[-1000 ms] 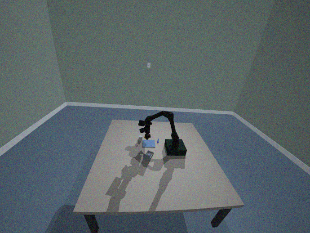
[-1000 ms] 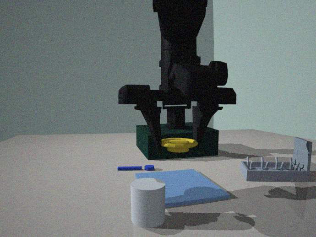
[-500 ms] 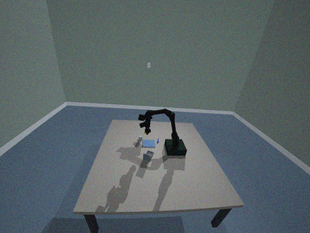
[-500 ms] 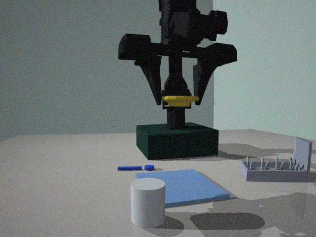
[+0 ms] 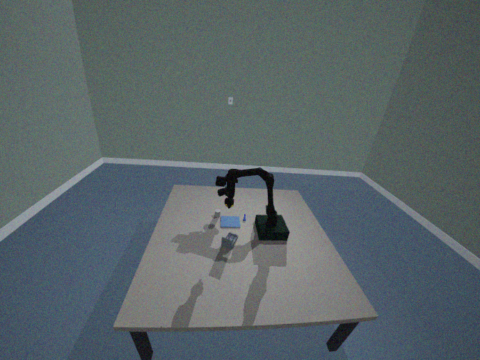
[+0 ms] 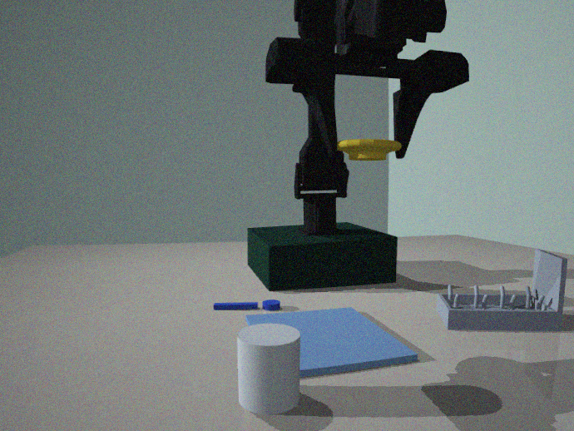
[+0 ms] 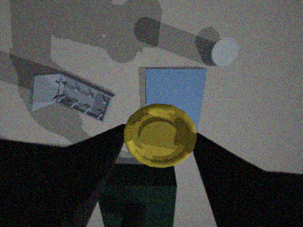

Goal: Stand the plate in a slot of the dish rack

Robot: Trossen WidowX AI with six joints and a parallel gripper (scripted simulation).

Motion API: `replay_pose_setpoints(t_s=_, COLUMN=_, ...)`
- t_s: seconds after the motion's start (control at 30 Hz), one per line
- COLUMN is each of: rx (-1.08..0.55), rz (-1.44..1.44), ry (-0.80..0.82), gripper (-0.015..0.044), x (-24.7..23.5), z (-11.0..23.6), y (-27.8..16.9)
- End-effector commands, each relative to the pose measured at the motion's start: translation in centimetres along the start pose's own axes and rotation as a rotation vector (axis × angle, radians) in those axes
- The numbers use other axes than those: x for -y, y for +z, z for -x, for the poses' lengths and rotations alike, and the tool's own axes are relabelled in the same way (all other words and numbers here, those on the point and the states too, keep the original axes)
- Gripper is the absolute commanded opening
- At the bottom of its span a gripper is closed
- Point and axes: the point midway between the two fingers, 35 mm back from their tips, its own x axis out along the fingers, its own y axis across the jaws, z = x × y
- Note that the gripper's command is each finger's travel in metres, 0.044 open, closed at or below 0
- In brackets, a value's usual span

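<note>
My gripper (image 6: 369,149) (image 7: 159,132) (image 5: 228,202) is shut on the yellow plate (image 6: 369,148) (image 7: 160,135) (image 5: 227,202). It holds the plate flat, gripped by its rim, high above the table. The grey dish rack (image 6: 500,309) (image 7: 71,97) (image 5: 230,239) with thin upright rails stands on the table, to the right in the exterior view and to the upper left in the wrist view. The plate hangs well apart from the rack. The light blue mat (image 6: 338,339) (image 7: 176,88) (image 5: 230,221) lies below the plate.
A white cylinder (image 6: 269,368) (image 7: 224,50) (image 5: 218,212) stands near the mat's corner. A small blue spoon (image 6: 245,304) (image 5: 244,217) lies between the mat and the arm's dark green base (image 6: 322,255) (image 5: 271,227). The table (image 5: 186,286) reaches far toward the front.
</note>
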Motion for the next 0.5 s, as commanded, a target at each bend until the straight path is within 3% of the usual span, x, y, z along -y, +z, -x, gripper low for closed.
replay_pose_setpoints(t_s=0.0, rx=0.003, rz=-0.090, ry=0.001, gripper=0.0000, x=-3.2, z=0.1, y=-1.5)
replay_pose_setpoints(t_s=0.23, rx=0.000, rz=-0.314, ry=0.005, gripper=0.0000, x=-8.7, z=-0.2, y=-5.6)
replay_pose_setpoints(t_s=0.47, rx=0.002, rz=-0.331, ry=0.019, gripper=0.0000, x=-9.3, z=-0.5, y=-5.8)
